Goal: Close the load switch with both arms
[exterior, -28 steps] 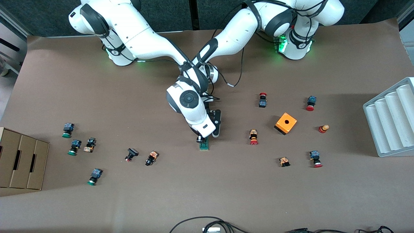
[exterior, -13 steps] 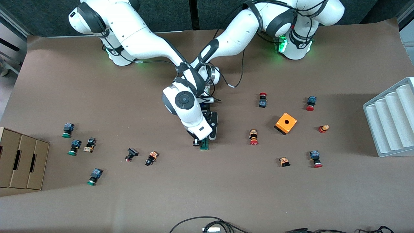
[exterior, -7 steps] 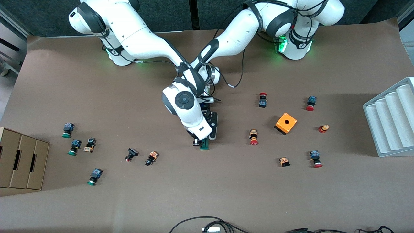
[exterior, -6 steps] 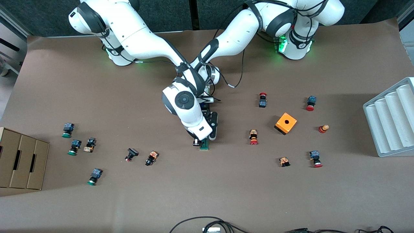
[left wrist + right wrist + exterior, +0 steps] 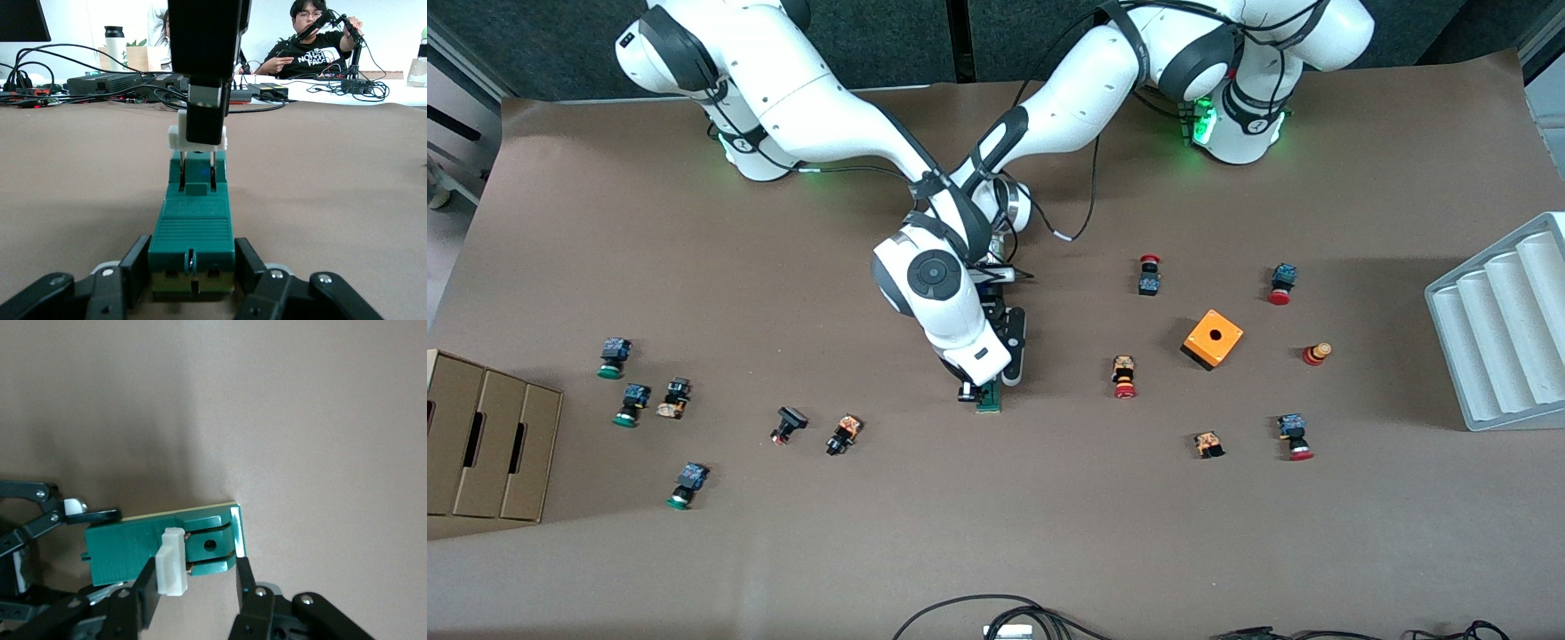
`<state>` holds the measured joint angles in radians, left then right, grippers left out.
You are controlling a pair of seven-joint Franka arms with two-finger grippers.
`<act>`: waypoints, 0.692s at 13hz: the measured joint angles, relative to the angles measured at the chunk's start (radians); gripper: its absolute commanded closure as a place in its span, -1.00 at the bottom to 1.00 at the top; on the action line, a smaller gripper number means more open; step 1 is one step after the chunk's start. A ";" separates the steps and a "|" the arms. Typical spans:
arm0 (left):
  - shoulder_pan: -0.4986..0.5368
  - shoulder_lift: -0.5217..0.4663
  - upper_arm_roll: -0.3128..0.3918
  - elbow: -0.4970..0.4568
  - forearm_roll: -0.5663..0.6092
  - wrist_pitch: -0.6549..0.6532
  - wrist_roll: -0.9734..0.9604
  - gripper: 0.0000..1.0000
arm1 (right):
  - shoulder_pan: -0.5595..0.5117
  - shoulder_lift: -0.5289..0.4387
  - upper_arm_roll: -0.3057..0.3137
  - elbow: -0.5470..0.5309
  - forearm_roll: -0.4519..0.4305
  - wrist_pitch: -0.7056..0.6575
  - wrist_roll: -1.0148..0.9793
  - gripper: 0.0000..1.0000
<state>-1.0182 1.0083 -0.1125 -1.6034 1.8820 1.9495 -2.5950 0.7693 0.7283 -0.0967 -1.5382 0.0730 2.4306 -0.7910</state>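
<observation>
Left claw clamps the base end of the load switch mid-surface; right claw spans from its white lever to its far end. Judged best: brace the body firmly while the lever swings down.

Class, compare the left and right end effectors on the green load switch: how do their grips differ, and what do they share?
The left end effector clamps the load switch across its green body; the right end effector spans lengthwise, one finger on the white sliding piece, the other on the switch's end. The left end effector lies low along the table; the right end effector points down from above. Both are shut on that switch.
</observation>
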 measured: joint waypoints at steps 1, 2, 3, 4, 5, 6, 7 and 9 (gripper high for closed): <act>0.000 0.000 0.000 0.000 0.000 0.000 0.000 -0.16 | 0.000 0.000 0.000 0.001 0.000 0.000 0.000 -0.03; 0.000 0.000 0.000 0.000 0.000 0.000 0.000 -0.16 | 0.000 0.000 0.000 0.002 0.000 0.000 0.000 -0.03; 0.000 0.000 0.000 0.000 0.000 0.001 0.000 -0.16 | 0.000 0.000 0.000 0.003 0.000 0.001 0.000 -0.03; 0.000 0.000 0.000 0.000 0.000 0.001 0.000 -0.16 | 0.000 0.000 0.000 0.003 0.000 0.001 0.000 -0.03; 0.000 0.000 0.000 0.000 0.000 0.001 0.000 -0.16 | 0.000 0.000 0.000 0.003 0.000 0.002 0.000 -0.02; 0.000 0.000 0.000 0.000 0.000 0.001 0.000 -0.16 | 0.000 0.000 0.000 0.003 0.000 0.002 0.000 -0.02; 0.000 0.000 0.000 0.000 0.000 0.001 0.000 -0.16 | 0.000 0.000 0.000 0.003 0.000 0.003 0.000 -0.01; 0.000 0.000 0.000 0.000 0.000 0.001 0.000 -0.16 | 0.000 0.000 0.000 0.005 0.000 0.005 0.000 -0.01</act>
<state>-1.0180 1.0081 -0.1125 -1.6034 1.8820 1.9501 -2.5950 0.7693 0.7282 -0.0970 -1.5331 0.0730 2.4357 -0.7910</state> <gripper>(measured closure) 0.419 0.489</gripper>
